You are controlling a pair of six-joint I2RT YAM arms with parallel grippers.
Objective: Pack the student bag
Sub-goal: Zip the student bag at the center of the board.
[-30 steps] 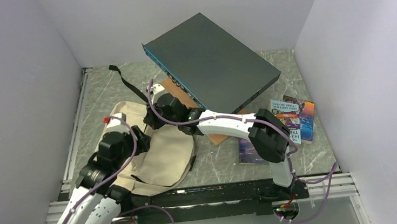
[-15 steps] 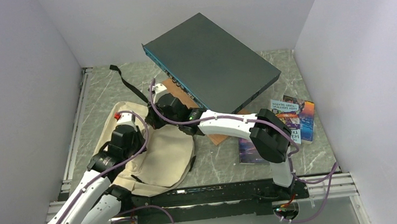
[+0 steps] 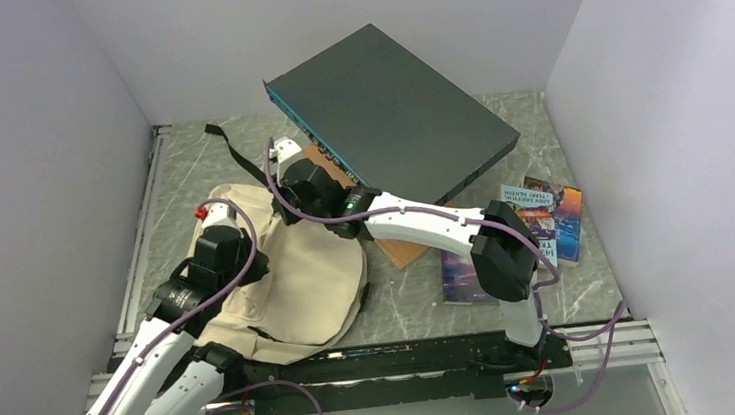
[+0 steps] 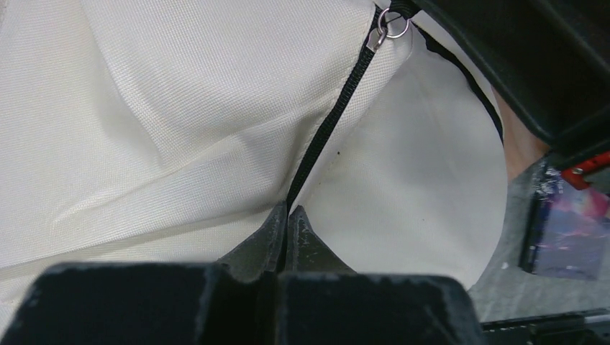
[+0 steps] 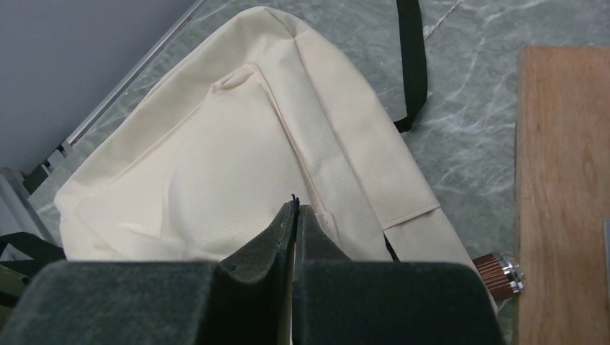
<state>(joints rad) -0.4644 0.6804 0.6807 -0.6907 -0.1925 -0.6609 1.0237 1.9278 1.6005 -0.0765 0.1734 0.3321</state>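
The student bag (image 3: 300, 289), cream canvas with black straps, lies flat at the near left of the table. My left gripper (image 4: 288, 210) is shut on the bag's black zipper line (image 4: 327, 126), which runs up to a metal pull ring (image 4: 389, 24). In the top view it (image 3: 260, 269) sits over the bag's left part. My right gripper (image 5: 294, 206) is shut at the bag's far end (image 3: 280, 197), with a thin strip of cream fabric and a black edge pinched between its fingers. Below it in the right wrist view spreads the bag's body (image 5: 237, 158).
A big dark grey flat box (image 3: 396, 115) leans at the back over a wooden board (image 3: 402, 250). Books (image 3: 538, 233) lie at the right. A black strap (image 3: 234, 159) trails toward the back left. A small brown ribbed item (image 5: 498, 273) lies by the board's edge (image 5: 561, 180).
My left gripper went from open to shut on the zipper line and stayed in place. My right gripper moved toward the back, and the bag's near right side spread out.
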